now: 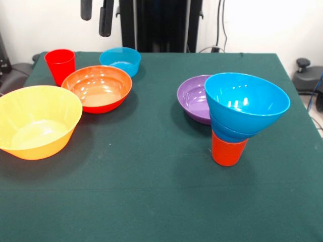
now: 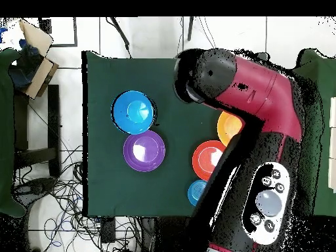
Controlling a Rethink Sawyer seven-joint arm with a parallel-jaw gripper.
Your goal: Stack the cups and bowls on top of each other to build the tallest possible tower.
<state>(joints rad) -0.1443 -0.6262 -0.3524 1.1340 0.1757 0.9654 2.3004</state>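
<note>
A tower stands at the front view's right: an upright orange cup (image 1: pixel 228 150) carries a small blue bowl (image 1: pixel 229 132) with a medium blue bowl (image 1: pixel 247 103) nested on it; from overhead it shows as one blue bowl (image 2: pixel 134 112). The wide purple bowl (image 1: pixel 194 98) (image 2: pixel 144 150) sits just behind it. At the left are the large yellow-orange bowl (image 1: pixel 36 121) (image 2: pixel 228 126), the orange-red bowl (image 1: pixel 99 88) (image 2: pixel 209 159), the teal bowl (image 1: pixel 121 60) (image 2: pixel 196 192) and the red cup (image 1: pixel 60 65). My gripper (image 1: pixel 96 14) hangs open and empty at the top edge, above the red cup and teal bowl. The purple cup and small orange bowl are out of view.
The green cloth table (image 1: pixel 151 191) ends close to the yellow-orange bowl on the left. The black pedestal (image 1: pixel 159 25) stands behind the table. From overhead my red arm (image 2: pixel 249 92) covers the red cup and part of the yellow-orange bowl. A cardboard box (image 2: pixel 36 49) sits off the table.
</note>
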